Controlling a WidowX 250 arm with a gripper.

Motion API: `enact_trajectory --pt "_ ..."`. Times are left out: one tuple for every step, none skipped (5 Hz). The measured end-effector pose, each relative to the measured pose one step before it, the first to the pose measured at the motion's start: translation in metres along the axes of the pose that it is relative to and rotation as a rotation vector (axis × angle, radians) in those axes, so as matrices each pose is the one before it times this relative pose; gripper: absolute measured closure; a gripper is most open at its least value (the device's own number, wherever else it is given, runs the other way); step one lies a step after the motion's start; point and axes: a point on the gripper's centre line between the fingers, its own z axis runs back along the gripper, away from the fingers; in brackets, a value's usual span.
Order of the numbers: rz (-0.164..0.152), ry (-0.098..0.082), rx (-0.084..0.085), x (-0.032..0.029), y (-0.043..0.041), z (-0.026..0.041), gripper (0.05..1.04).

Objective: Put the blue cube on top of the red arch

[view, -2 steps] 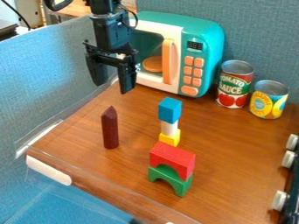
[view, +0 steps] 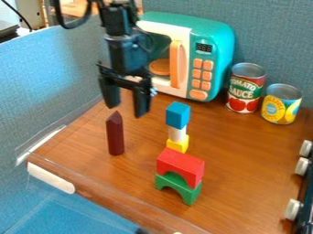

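Observation:
The black gripper (view: pixel 126 111) hangs at the upper left with its two fingers apart and nothing between them, up and to the left of the blue cube. The blue cube (view: pixel 178 114) tops a small stack, resting on a white cylinder (view: pixel 177 134) with a yellow block (view: pixel 178 144) under it. In front of that stack, the red arch (view: pixel 181 165) lies on a green arch (view: pixel 178 186).
A dark red pointed block (view: pixel 115 134) stands upright below the gripper. Behind are a teal toy microwave (view: pixel 213 55), a tomato can (view: pixel 245 88) and a yellow-labelled can (view: pixel 282 104). White knobs (view: pixel 302 166) line the right edge.
The gripper has moved down and slightly to the right in the view, nearer the blue cube. The blocks have stayed where they were.

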Motion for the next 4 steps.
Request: enact_trajectory --pt "0.0237 0.0097 -0.0205 0.00657 -0.02312 -0.00114 0.083" --pt "0.0011 -0.0114 0.0010 0.00459 -0.01569 0.00453 0.082" --pt "0.0184 -0.0338 -0.0120 0.01091 -0.00958 0.01214 0.082" --pt "0.0662 -0.0138 -0.0048 0.01328 0.00160 0.00355 0.082"
